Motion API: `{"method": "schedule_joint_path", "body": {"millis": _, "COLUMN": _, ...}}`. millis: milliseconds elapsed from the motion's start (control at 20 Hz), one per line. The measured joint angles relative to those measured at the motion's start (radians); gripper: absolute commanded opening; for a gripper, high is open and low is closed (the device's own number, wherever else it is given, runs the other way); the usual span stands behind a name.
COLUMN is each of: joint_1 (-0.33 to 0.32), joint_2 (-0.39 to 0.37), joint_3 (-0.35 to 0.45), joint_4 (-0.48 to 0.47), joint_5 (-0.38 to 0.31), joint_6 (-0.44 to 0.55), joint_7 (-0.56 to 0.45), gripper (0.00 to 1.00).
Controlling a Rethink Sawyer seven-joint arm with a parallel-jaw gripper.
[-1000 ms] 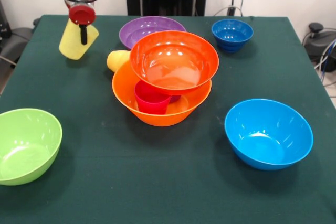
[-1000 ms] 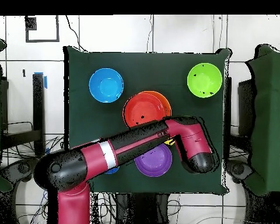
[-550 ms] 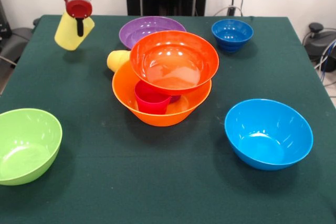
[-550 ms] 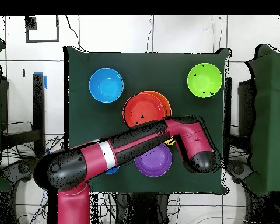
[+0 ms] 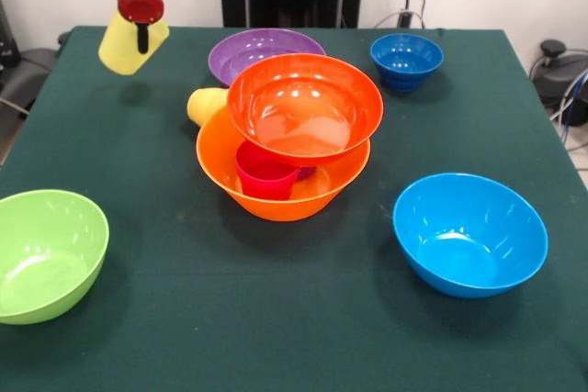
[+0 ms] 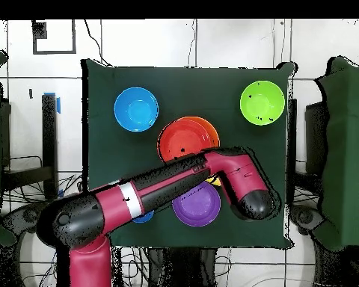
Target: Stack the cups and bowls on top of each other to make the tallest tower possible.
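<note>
Aloft, pale yellow cup (image 5: 126,43) tilted, base down-left.

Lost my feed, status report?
Gripper shut on pale yellow plastic cup, held aloft. Red-orange bowl tops tower. Nothing in the way.

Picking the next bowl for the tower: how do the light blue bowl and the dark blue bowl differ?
The light blue bowl is far larger than the dark blue bowl. The light blue one sits near the table's front right in the front view; the dark blue one sits at the far right, beside the purple bowl. The light blue one is paler, the dark blue one deeper. Both stand upright, empty and unstacked.
</note>
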Motion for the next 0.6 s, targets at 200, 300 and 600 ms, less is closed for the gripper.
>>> {"method": "schedule_joint_path", "body": {"millis": 200, "joint_1": 0.011, "joint_2": -0.007, "joint_3": 0.004, "joint_4": 0.000, "joint_5": -0.028, "joint_6": -0.012, "joint_7": 0.047, "gripper": 0.00}}
{"method": "schedule_joint_path", "body": {"millis": 300, "joint_1": 0.021, "joint_2": -0.013, "joint_3": 0.005, "joint_4": 0.000, "joint_5": -0.044, "joint_6": -0.023, "joint_7": 0.069, "gripper": 0.00}}
{"method": "schedule_joint_path", "body": {"millis": 600, "joint_1": 0.066, "joint_2": -0.036, "joint_3": 0.006, "joint_4": 0.004, "joint_5": -0.082, "joint_6": -0.059, "joint_7": 0.128, "gripper": 0.00}}
